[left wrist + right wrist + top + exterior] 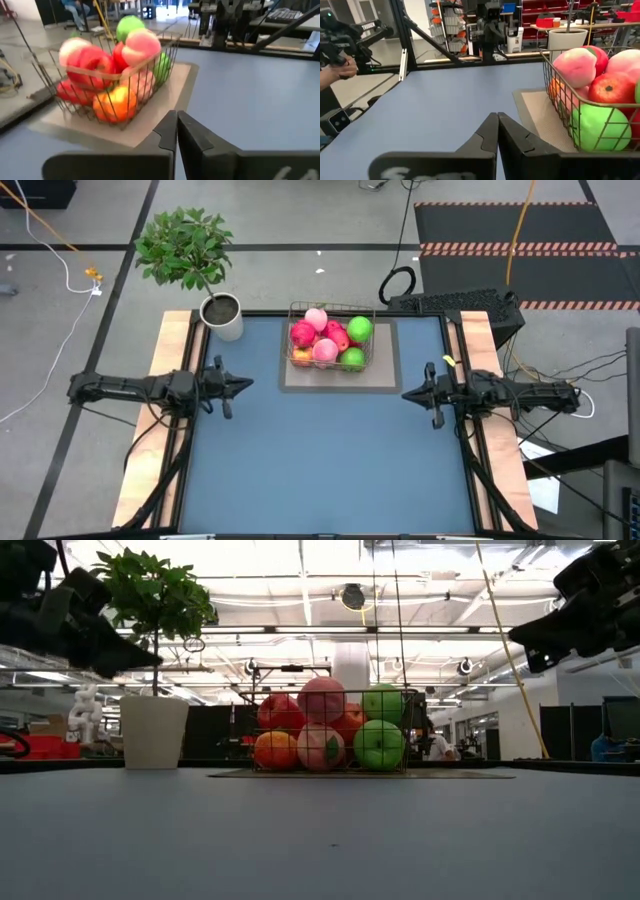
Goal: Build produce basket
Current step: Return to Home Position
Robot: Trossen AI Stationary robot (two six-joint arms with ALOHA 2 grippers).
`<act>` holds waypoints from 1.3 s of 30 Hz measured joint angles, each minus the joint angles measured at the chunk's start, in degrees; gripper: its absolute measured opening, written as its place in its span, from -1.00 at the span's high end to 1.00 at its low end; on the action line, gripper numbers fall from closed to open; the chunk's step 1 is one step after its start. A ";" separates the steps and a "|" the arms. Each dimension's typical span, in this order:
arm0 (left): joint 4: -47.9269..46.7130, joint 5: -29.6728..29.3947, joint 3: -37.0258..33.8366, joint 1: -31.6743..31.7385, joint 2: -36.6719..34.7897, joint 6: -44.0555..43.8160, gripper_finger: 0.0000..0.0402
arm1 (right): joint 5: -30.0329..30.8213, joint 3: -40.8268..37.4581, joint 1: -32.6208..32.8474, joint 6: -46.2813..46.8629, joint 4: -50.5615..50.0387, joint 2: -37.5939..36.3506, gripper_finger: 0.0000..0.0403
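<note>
The wire basket [331, 346] stands on a beige mat [385, 375] at the table's far middle, piled with red, pink, orange and green fruits [325, 338]. It also shows in the low view [328, 730], the left wrist view [115, 80] and the right wrist view [592, 95]. My left gripper [248, 385] hangs shut and empty above the table's left side, its tips [177, 116] pointing toward the basket. My right gripper [406, 394] hangs shut and empty above the right side, its tips [498, 117] also pointing inward.
A white pot [222, 316] with a leafy plant [186, 246] stands at the table's far left corner. Bare blue tabletop [320, 460] lies between the arms and toward the near edge. A person's hand [340, 67] shows beyond the table in the right wrist view.
</note>
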 joint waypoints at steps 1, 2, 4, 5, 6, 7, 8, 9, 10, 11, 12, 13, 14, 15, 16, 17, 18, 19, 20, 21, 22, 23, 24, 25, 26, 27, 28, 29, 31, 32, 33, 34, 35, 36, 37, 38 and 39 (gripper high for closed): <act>0.37 0.21 -0.72 0.00 -0.41 -0.35 0.91 | 0.03 0.12 0.00 0.01 -0.79 -0.45 1.00; 0.75 0.26 -0.71 0.08 -0.48 -0.51 0.90 | 0.05 0.22 0.00 0.00 -1.22 -0.52 1.00; 0.21 0.86 -0.72 -0.02 -0.53 -0.68 0.90 | 0.08 0.78 0.00 0.00 -2.85 -0.46 1.00; 0.16 1.24 -0.72 -0.02 -0.53 -0.59 0.91 | 0.12 1.29 0.00 0.00 -4.19 -0.39 1.00; 0.14 1.39 -0.72 -0.02 -0.53 -0.52 0.92 | 0.10 1.61 0.00 -0.02 -4.50 -0.39 1.00; 0.16 1.40 -0.72 -0.02 -0.57 -0.51 0.94 | 0.13 2.16 0.00 0.09 -4.09 -0.41 1.00; 0.18 1.40 -0.72 0.09 -0.57 -0.52 0.96 | 0.07 2.50 0.00 0.03 -2.59 -0.43 1.00; 0.16 1.36 -0.72 0.22 -0.54 -0.67 0.97 | -0.02 2.48 0.00 -0.26 -1.11 -0.47 1.00; 0.19 1.37 -0.72 0.31 -0.55 -0.92 0.98 | -0.03 1.93 0.01 -0.74 0.23 -0.43 1.00; 0.26 1.37 -0.75 0.44 -0.57 -1.16 0.98 | -0.04 1.14 0.02 -1.33 1.06 -0.36 1.00; 0.39 1.36 -0.75 0.53 -0.57 -1.48 0.98 | -0.13 0.26 0.02 -1.79 1.19 -0.36 1.00; 0.49 1.33 -0.77 0.63 -0.57 -1.92 0.97 | -0.06 -0.36 0.02 -2.24 1.76 -0.30 1.00; 0.46 1.33 -0.77 0.60 -0.54 -2.29 0.94 | 0.03 -1.19 0.02 -2.49 3.51 -0.30 1.00; 0.48 1.34 -0.77 0.59 -0.55 -2.40 0.92 | 0.02 -2.11 0.00 -2.69 4.93 -0.28 1.00; 0.53 1.34 -0.77 0.57 -0.55 -2.32 0.90 | 0.03 -3.41 0.00 -2.88 7.10 -0.44 1.00; 0.53 1.35 -0.77 0.57 -0.55 -2.01 0.87 | -0.18 -4.60 0.01 -2.81 8.97 -0.38 1.00; 0.51 1.33 -0.77 0.57 -0.54 -1.63 0.86 | 0.00 -5.36 0.02 -2.80 9.94 -0.35 1.00; 0.40 1.34 -0.77 0.57 -0.52 -1.27 0.84 | 0.00 -5.38 0.00 -3.09 9.76 -0.14 1.00; 0.36 1.32 -0.77 0.57 -0.31 -1.07 0.82 | -0.01 -5.38 -0.02 -2.96 9.57 0.23 1.00; 0.39 1.37 -0.77 0.57 -0.09 -0.79 0.81 | -0.04 -5.39 -0.02 -2.98 9.07 0.46 1.00; 0.54 1.36 -0.77 0.57 -0.09 -0.39 0.80 | -0.21 -5.42 -0.02 -3.03 9.00 0.93 1.00; 0.70 1.35 -0.79 0.57 0.00 0.55 0.79 | -0.20 -5.43 -0.02 -2.96 9.05 1.56 1.00; 1.32 1.33 -0.81 0.57 0.12 1.91 0.78 | -0.16 -5.43 -0.02 -2.81 9.06 2.13 1.00; 1.57 1.34 -0.81 0.57 0.19 3.36 0.78 | -0.12 -5.43 -0.02 -2.18 9.04 2.84 1.00; 1.74 1.33 -0.83 0.57 0.17 4.53 0.78 | -0.02 -5.45 -0.02 -1.18 9.06 3.32 1.00; 2.24 1.34 -0.83 0.57 0.19 5.67 0.78 | 0.02 -5.45 -0.02 0.21 9.05 3.78 1.00; 2.80 1.33 -0.83 0.57 0.19 6.65 0.78 | 0.02 -5.49 -0.02 1.85 9.03 4.35 1.00; 3.13 1.33 -0.83 0.57 0.19 7.07 0.78 | 0.02 -5.50 -0.02 3.33 9.04 4.89 1.00; 3.28 1.33 -0.83 0.57 0.19 6.98 0.78 | 0.02 -5.50 -0.02 4.12 9.03 5.67 1.00; 3.34 1.33 -0.83 0.57 0.19 6.64 0.78 | 0.08 -5.53 -0.02 3.30 9.20 5.95 1.00; 3.37 1.35 -0.83 0.57 0.19 6.38 0.78 | 0.12 -5.54 -0.02 2.26 9.61 6.42 1.00; 3.29 1.33 -0.83 0.57 0.19 6.38 0.78 | 0.10 -5.56 -0.02 1.37 9.74 6.70 1.00; 3.27 1.35 -0.83 0.57 0.21 6.45 0.78 | 0.10 -5.56 -0.02 0.77 9.80 6.69 1.00; 3.34 1.33 -0.83 0.57 0.22 6.59 0.78 | 0.10 -5.56 -0.02 0.29 9.89 6.66 1.00; 3.34 1.33 -0.83 0.57 0.19 6.59 0.78 | 0.12 -5.58 -0.02 0.11 9.98 6.61 1.00; 3.30 1.33 -0.83 0.57 0.22 6.55 0.78 | 0.12 -5.59 -0.02 0.09 9.96 6.62 1.00; 3.30 1.35 -0.83 0.57 0.22 6.50 0.78 | 0.10 -5.61 -0.02 0.12 9.96 6.67 1.00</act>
